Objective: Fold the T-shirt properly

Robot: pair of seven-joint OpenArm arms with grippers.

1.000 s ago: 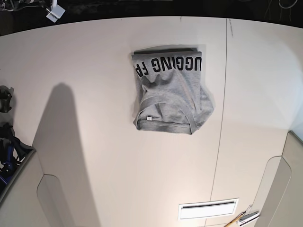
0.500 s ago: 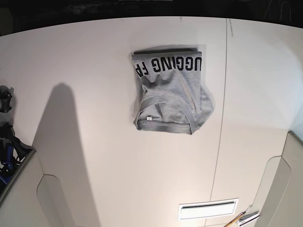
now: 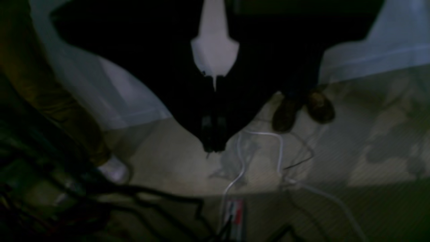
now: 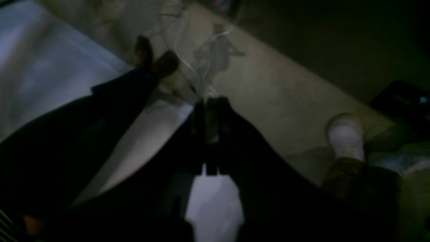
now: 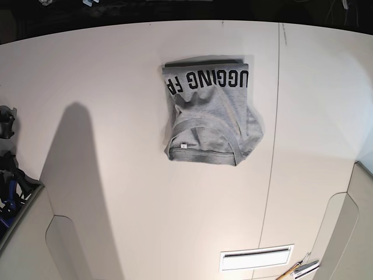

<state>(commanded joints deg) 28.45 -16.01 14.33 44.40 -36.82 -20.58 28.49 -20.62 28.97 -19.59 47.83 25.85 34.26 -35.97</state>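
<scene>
The heather-grey T-shirt [image 5: 210, 114] lies folded into a compact bundle at the far middle of the white table [image 5: 116, 87]. Black block lettering runs along its far edge, and the ribbed neck with a small white tag [image 5: 183, 146] faces the near side. No gripper shows in the base view. In the left wrist view my left gripper [image 3: 213, 148] is a dark shape with its fingers together, hanging over the floor beyond the table. In the right wrist view my right gripper [image 4: 211, 101] is likewise shut and empty over the floor. The shirt shows in neither wrist view.
A seam [image 5: 274, 146] runs down the table to the right of the shirt. A slot [image 5: 256, 258] lies near the front edge. Dark gear [image 5: 7, 175] sits at the left edge. Cables [image 3: 268, 158] and people's shoes [image 3: 302, 107] are on the floor.
A white part at the base view's top-left corner has moved up out of sight. The shirt has not moved.
</scene>
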